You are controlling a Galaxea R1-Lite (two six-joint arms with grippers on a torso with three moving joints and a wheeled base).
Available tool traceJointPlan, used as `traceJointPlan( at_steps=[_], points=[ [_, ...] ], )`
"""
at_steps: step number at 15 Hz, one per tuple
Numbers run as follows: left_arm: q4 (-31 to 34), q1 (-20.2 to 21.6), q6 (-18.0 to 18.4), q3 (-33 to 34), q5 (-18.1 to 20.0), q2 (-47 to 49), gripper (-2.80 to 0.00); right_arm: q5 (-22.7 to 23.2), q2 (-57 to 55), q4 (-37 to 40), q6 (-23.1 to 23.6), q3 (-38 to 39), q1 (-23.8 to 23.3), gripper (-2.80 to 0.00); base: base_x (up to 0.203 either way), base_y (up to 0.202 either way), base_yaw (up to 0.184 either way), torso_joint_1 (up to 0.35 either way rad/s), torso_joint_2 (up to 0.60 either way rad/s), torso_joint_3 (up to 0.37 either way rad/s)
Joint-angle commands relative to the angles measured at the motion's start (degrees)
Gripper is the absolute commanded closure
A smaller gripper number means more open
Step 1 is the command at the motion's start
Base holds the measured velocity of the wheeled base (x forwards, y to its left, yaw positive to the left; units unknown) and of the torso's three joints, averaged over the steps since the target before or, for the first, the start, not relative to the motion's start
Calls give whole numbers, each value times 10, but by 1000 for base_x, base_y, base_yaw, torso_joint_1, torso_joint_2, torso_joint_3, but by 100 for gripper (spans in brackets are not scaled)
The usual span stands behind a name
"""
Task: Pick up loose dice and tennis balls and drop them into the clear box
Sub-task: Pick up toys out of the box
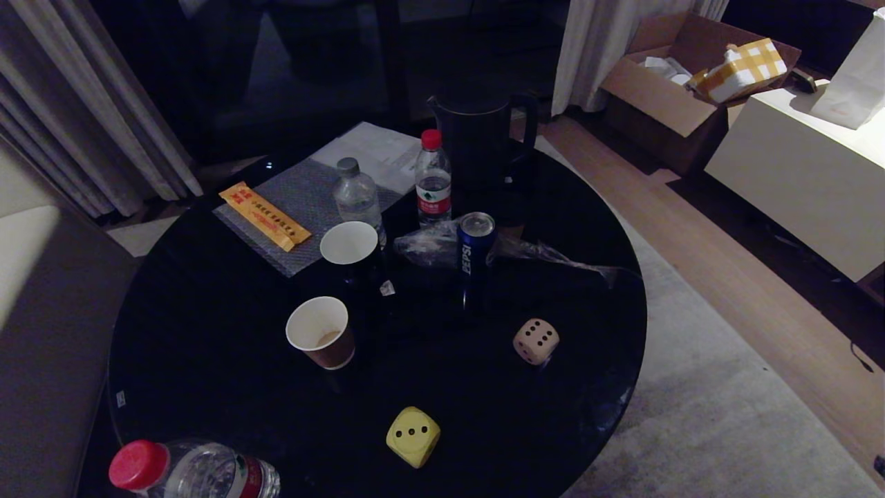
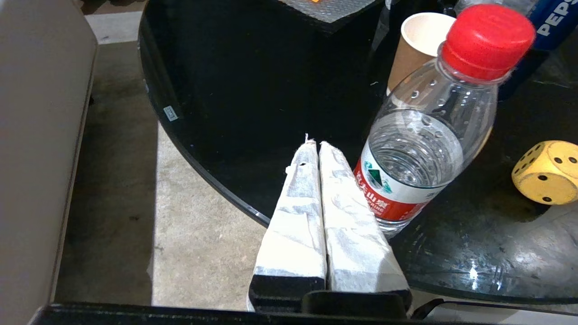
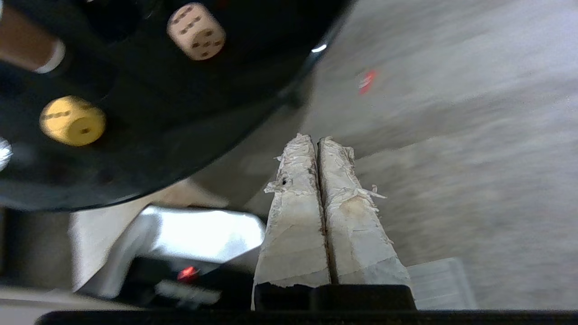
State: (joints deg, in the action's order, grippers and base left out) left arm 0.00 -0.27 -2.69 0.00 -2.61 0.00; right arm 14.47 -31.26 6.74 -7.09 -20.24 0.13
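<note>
Two dice lie on the round black table [image 1: 207,360]. The yellow die [image 1: 413,436] [image 2: 547,172] [image 3: 72,120] is near the front edge. Farther right is the beige die [image 1: 536,341] [image 3: 196,30]. No tennis balls are in view, but part of a clear box is. My left gripper [image 2: 314,143] is shut and empty, over the table's near-left rim beside a water bottle [image 2: 424,135]. Off the table's right side, above the grey carpet, my right gripper [image 3: 315,137] is shut and empty. Neither arm shows in the head view.
The table also holds two paper cups [image 1: 322,332] [image 1: 350,243], a Pepsi can [image 1: 473,259], two more bottles [image 1: 433,178] [image 1: 357,197], a black kettle [image 1: 480,149], an orange packet [image 1: 264,216] and crumpled plastic [image 1: 546,256]. A sofa [image 1: 41,332] stands left; a white cabinet [image 1: 802,173] and cardboard box [image 1: 691,76] stand right.
</note>
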Motion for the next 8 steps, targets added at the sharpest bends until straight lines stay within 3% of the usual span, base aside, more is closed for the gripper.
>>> traceJointPlan(
  at_steps=[1, 3, 5, 8],
  points=[
    [0, 0, 0, 1, 0, 1, 0, 24, -173, -63, -3, -8, 2, 0, 0, 0, 0, 0, 0, 0],
    [0, 0, 0, 1, 0, 1, 0, 37, -284, -153, -25, -14, 26, 0, 0, 0, 0, 0, 0, 0],
    [0, 0, 0, 1, 0, 1, 0, 40, -380, -231, -72, -40, 80, 0, 0, 0, 0, 0, 0, 0],
    [0, 0, 0, 1, 0, 1, 0, 43, -484, -285, -108, -124, 160, 0, 0, 0, 0, 0, 0, 0]
  ],
)
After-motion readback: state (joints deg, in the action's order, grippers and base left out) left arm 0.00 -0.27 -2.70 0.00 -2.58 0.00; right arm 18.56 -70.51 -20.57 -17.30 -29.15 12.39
